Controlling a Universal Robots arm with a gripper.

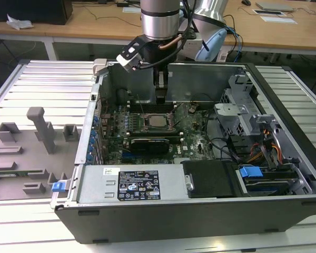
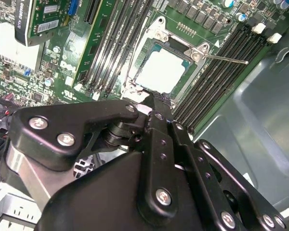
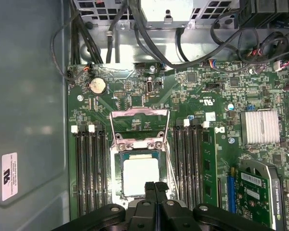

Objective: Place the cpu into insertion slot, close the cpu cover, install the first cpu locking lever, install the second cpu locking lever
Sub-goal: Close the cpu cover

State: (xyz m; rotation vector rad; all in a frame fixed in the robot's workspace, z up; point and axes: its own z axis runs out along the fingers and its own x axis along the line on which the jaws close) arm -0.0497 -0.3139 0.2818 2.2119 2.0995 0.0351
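The cpu (image 3: 140, 175) lies flat in the insertion slot (image 3: 116, 173), its edges square with the dark frame. The cpu cover (image 3: 139, 111) seems to stand open from the hinge edge, with green board showing through its cut-out. The gripper (image 3: 155, 187), fingers pressed together on nothing, hangs over the chip's opposite edge; whether it touches is unclear. Black memory slots (image 3: 89, 173) run close along both sides of the socket, and a thin lever (image 2: 226, 58) juts out over one bank. In the exterior view the arm reaches down inside the open case (image 1: 174, 221), near its back wall.
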